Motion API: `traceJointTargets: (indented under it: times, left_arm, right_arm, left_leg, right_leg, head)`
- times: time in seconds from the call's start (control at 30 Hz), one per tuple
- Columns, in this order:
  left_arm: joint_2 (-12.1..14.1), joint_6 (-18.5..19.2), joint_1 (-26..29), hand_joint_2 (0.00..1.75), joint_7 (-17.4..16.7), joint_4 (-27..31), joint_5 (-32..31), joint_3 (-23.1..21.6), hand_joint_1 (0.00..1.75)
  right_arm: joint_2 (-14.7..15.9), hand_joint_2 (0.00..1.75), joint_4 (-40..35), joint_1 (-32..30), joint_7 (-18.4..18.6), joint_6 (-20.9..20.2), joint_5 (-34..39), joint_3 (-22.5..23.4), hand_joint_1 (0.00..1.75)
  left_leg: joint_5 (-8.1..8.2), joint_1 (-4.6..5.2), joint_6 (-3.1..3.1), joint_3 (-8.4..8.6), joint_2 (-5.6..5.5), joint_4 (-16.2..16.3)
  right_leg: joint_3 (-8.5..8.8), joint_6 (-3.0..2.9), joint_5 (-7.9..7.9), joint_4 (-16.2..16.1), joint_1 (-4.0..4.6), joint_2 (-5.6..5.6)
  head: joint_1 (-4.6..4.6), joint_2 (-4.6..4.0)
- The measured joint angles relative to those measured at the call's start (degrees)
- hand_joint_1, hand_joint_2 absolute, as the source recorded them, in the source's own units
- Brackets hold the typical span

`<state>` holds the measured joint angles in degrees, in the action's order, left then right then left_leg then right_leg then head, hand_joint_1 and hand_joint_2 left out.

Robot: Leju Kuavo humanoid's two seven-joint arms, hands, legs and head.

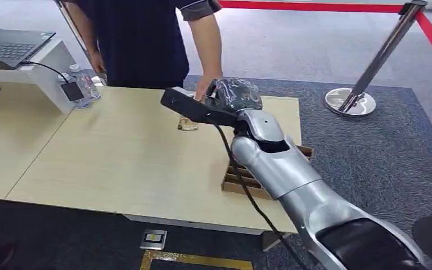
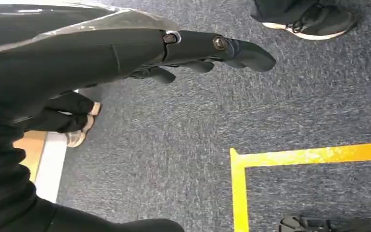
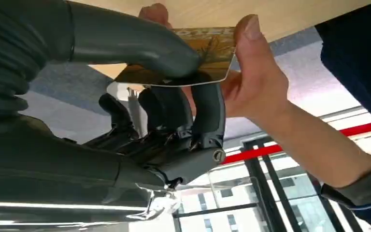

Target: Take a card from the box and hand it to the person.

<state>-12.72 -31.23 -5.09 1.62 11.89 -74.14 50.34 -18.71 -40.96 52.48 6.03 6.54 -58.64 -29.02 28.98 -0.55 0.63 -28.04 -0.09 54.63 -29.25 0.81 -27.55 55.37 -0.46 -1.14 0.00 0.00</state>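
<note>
Grey thumb and dark fingers of the right robot hand [image 3: 174,121] pinch a gold-printed card [image 3: 207,58] in the upper middle of the right wrist frame — the thumb lies across one face, the fingers press from the other side. A person's hand [image 3: 251,82] grips the same card at its far edge, thumb on the corner at the upper centre of that frame, so both hold it at once. In the head view the right robot hand [image 1: 233,95] sits just above the frame's centre, wrapped in a dark cover, at the end of the silver right arm [image 1: 292,174] that rises from the lower right; the person's hand [image 1: 202,90] meets it from above. The person [image 1: 140,39] in dark clothing stands at the top of the frame behind the light wooden surface [image 1: 118,157].

Below the robot hand, partly hidden by the arm, a brown cardboard box [image 1: 242,183] with dividers sits at the surface's right edge. A small gold item [image 1: 188,125] lies on the surface just left of the hand — what it is cannot be told.

The left robot hand [image 2: 198,55] hangs over blue-grey carpet [image 2: 174,145] in the upper part of the left wrist frame, fingers loosely extended and holding nothing.
</note>
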Motion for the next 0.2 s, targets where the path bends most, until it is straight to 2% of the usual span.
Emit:
traceJointTargets:
  times: [0.03, 0.07, 0.1, 0.13, 0.2]
  left_arm:
    - [0.0, -0.04, 0.01, 1.75, 0.0, 0.0, 0.0, 0.0, 0.0]
    - [0.0, -0.04, 0.01, 1.75, 0.0, 0.0, 0.02, 0.0, 0.0]
    - [0.0, -0.04, 0.01, 1.75, 0.0, 0.0, 0.02, 0.0, 0.0]
    - [0.0, -0.04, 0.01, 1.75, 0.0, 0.0, 0.02, 0.0, 0.0]
    - [0.0, -0.04, 0.01, 1.75, -0.02, 0.0, 0.0, 0.0, 0.0]
  right_arm:
    - [-0.04, 1.75, 0.24, 0.05, -0.02, 0.15, 0.0, -0.02, 1.1]
    - [-0.13, 1.75, 0.48, 0.08, -0.02, 0.28, 0.0, -0.07, 0.77]
    - [-0.17, 1.75, 0.7, 0.14, -0.02, 0.37, 0.0, -0.15, 0.19]
    - [-0.26, 1.75, 0.98, 0.21, -0.02, 0.5, 0.0, -0.22, 0.0]
    - [-0.37, 1.75, 1.35, 0.3, -0.02, 0.76, -0.02, -0.22, 0.0]
  left_leg:
    - [0.0, 0.0, 0.0, 0.0, 0.0, 0.0]
    - [0.0, 0.0, 0.0, 0.0, 0.0, 0.0]
    - [0.0, 0.0, 0.0, 0.0, 0.0, 0.0]
    - [0.0, 0.0, 0.0, 0.0, 0.0, 0.0]
    - [0.0, 0.0, 0.0, 0.0, 0.0, 0.0]
  right_leg:
    - [0.0, 0.0, 0.0, 0.0, 0.0, 0.0]
    - [0.0, 0.0, 0.0, 0.0, 0.0, 0.0]
    - [0.0, 0.0, 0.0, 0.0, 0.0, 0.0]
    - [-0.01, 0.0, 0.0, 0.0, 0.0, 0.0]
    - [-0.01, 0.0, 0.0, -0.01, 0.0, 0.0]
  head:
    - [0.0, 0.0]
    - [0.0, 0.0]
    - [0.0, 0.0]
    - [0.0, 0.0]
    - [0.0, 0.0]
